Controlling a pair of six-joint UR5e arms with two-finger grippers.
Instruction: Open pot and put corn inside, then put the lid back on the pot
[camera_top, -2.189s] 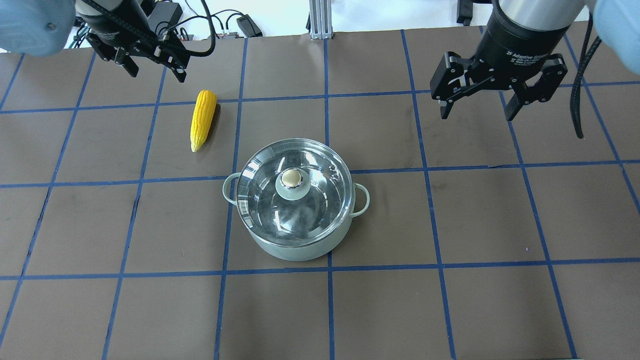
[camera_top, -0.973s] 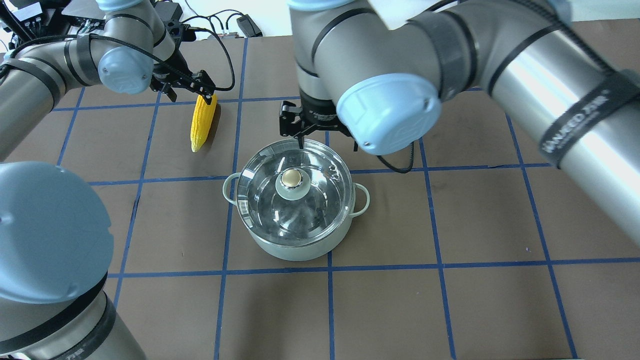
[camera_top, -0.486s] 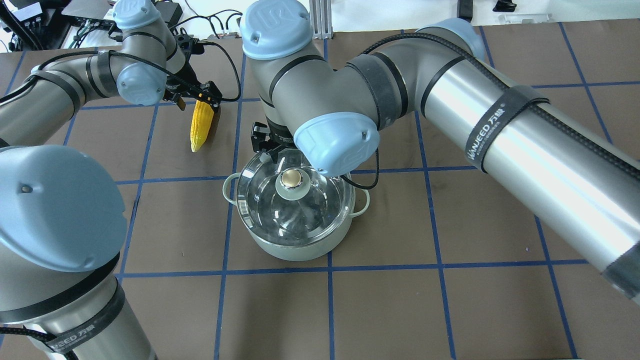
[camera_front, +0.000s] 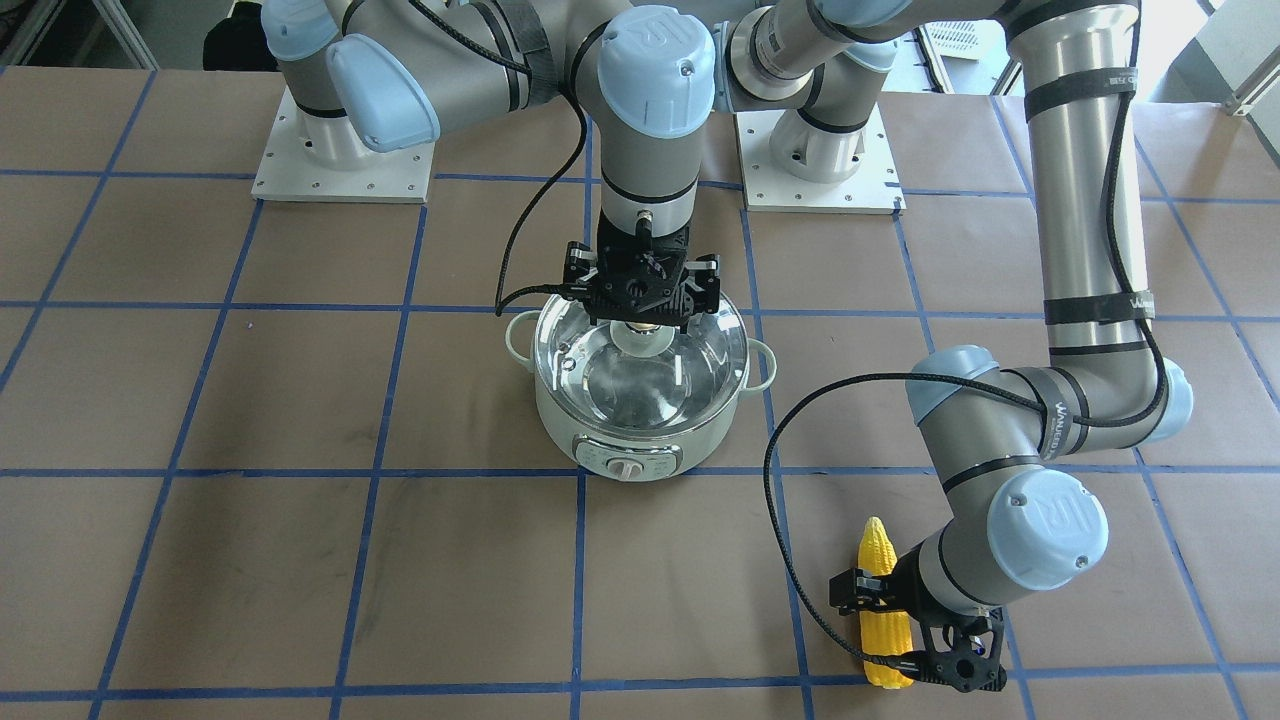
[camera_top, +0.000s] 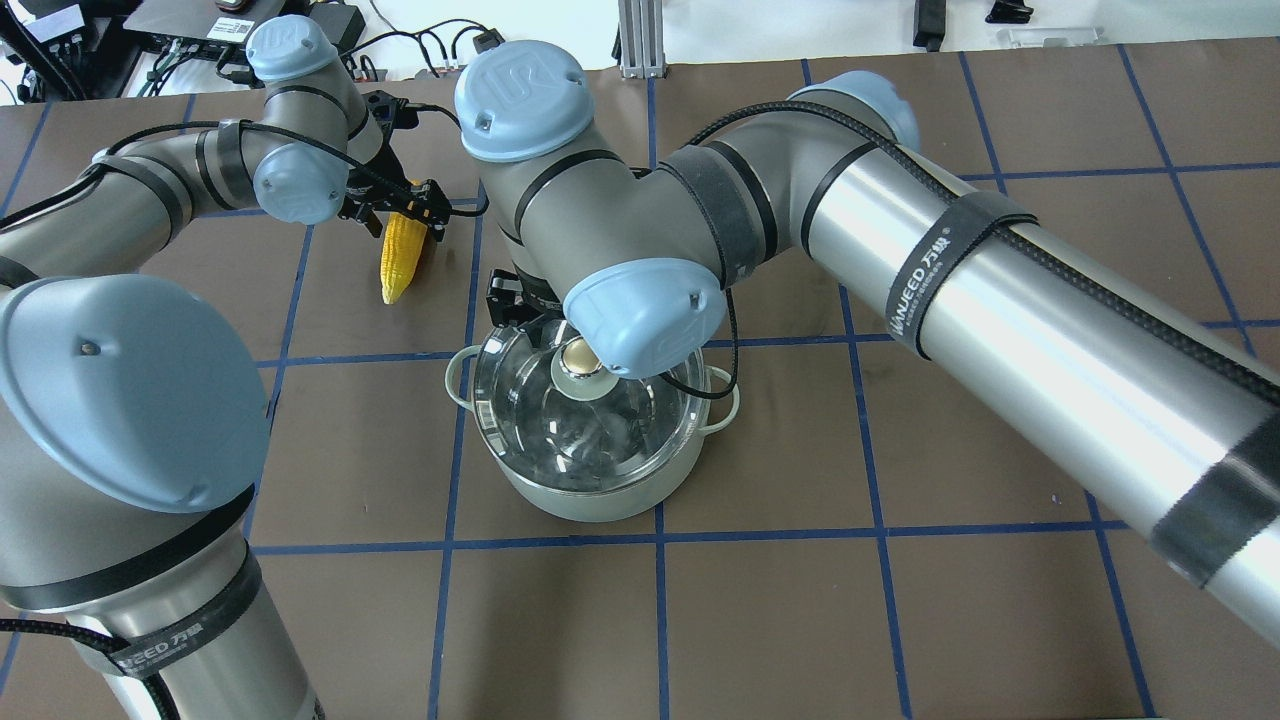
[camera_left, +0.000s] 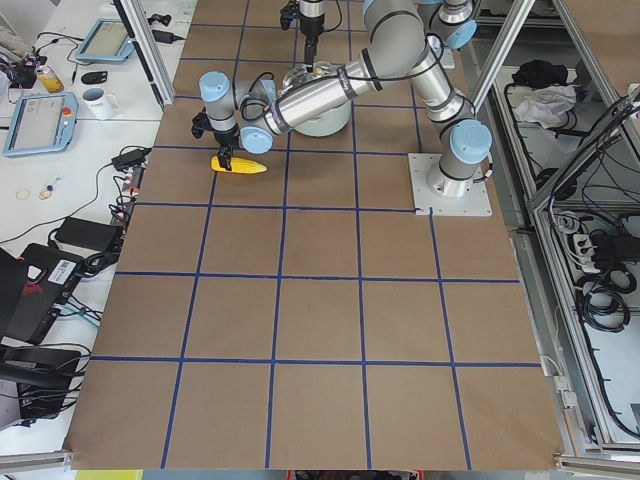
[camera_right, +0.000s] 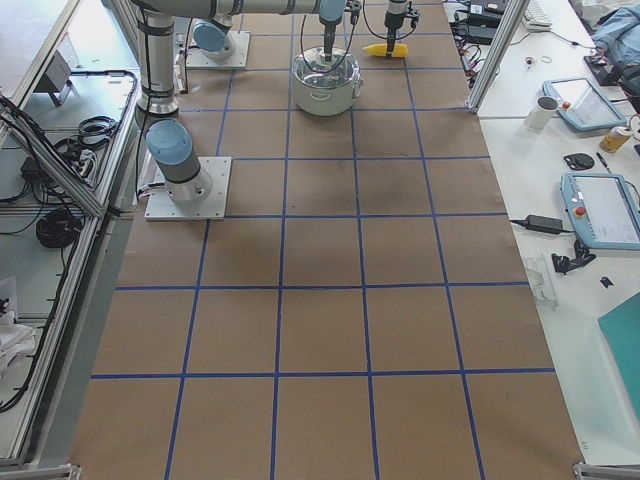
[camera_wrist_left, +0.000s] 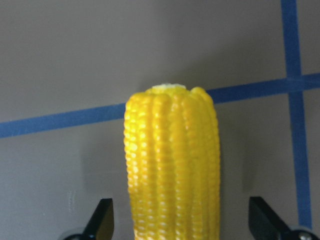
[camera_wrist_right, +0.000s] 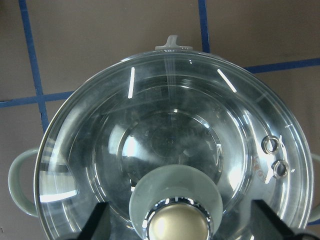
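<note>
Two pincers are held wide: left pincer astride the corn, right pincer best centred on the knob of the lid before being closed.

In the overhead view the pot stands near the middle of the table, with the lid seated on it. The corn lies on the table at 10 o'clock from the pot, well apart, tip toward 6 o'clock. The left gripper straddles its 12 o'clock end without touching. The right gripper hangs over the lid's knob, with its 2 fingers at 3 and 9 o'clock, apart from it.
</note>
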